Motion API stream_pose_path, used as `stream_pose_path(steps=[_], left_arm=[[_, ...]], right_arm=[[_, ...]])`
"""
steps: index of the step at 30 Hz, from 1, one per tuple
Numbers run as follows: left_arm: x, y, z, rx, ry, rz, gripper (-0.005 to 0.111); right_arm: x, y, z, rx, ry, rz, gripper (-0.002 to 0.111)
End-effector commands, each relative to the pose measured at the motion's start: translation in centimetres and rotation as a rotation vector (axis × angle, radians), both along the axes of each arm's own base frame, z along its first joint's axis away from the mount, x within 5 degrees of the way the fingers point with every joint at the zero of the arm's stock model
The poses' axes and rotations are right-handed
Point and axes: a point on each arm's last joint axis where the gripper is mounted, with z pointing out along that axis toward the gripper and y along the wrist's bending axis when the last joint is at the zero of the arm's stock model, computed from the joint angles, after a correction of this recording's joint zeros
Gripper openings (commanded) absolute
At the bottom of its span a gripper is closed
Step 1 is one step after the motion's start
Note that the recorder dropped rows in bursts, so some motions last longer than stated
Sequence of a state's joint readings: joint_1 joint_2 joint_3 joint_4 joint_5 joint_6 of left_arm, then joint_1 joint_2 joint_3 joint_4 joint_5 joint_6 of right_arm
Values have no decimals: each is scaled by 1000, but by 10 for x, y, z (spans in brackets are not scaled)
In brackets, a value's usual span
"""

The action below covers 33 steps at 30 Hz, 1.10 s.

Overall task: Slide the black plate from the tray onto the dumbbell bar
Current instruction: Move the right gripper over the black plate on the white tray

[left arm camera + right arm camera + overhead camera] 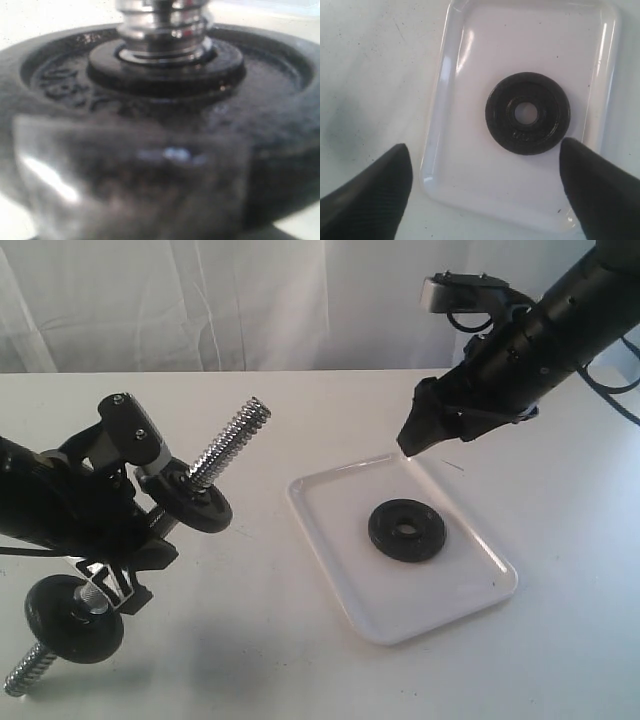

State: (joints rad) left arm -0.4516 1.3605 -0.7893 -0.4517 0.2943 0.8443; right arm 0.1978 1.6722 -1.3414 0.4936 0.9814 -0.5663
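Observation:
The black plate point(384, 531) point(500, 120) lies flat near the middle of the white tray point(462, 582) point(470, 75). My right gripper point(410, 446) point(482, 146) hovers open above the tray's far edge, its two black fingers point(375, 195) spread apart and clear of the plate. At the left, my left gripper point(128, 538) is shut on the dumbbell bar point(230, 443) point(162, 25), held tilted with a bare threaded end pointing up toward the tray. One black disc point(196, 500) point(270, 100) sits on the bar just above the grip, and another point(72, 618) below it.
The white table point(300, 400) runs around the tray, with a white curtain point(200, 300) behind it. The bar's lower threaded end point(22, 675) reaches the table near the front left corner.

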Motion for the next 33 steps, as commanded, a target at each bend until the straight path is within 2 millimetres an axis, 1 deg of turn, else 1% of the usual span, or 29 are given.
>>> stream_pose_path(steps=[1,8,10,13,14,17,23,26,29,33], left_arm=[[3,-1,28,-111,-117,76,0],[3,-1,28,-113,-115,79,0],[3,-1,28,-113,-115,79,0],[3,-1,28,-113,-115,79,0],[3,-1,28,-113,-115,79,0],[3,-1,28,-113,-115,79,0],[3,-1,28,-113,-115,79,0],[3,-1,28,-113,-115,79,0],[3,-1,28,-113,-115,79,0],[4,0,28,-113,-117,80,0]], right_arm=[[-1,0,3,2,-5,1,81],[-1,0,3,2,-1,10,82],[-1,1,3,13,10,-13,82],[0,1,3,37,39,-89,91],[0,1,3,43,48,-106,96],[-1,1,3,43,61,-105,104],[-6,1,2,13,68,-6,105],[-8,8,-1,9,78,23,105],[-9,20,-3,-6,57,75,105],[-1,32,-11,-99,5,117,105]])
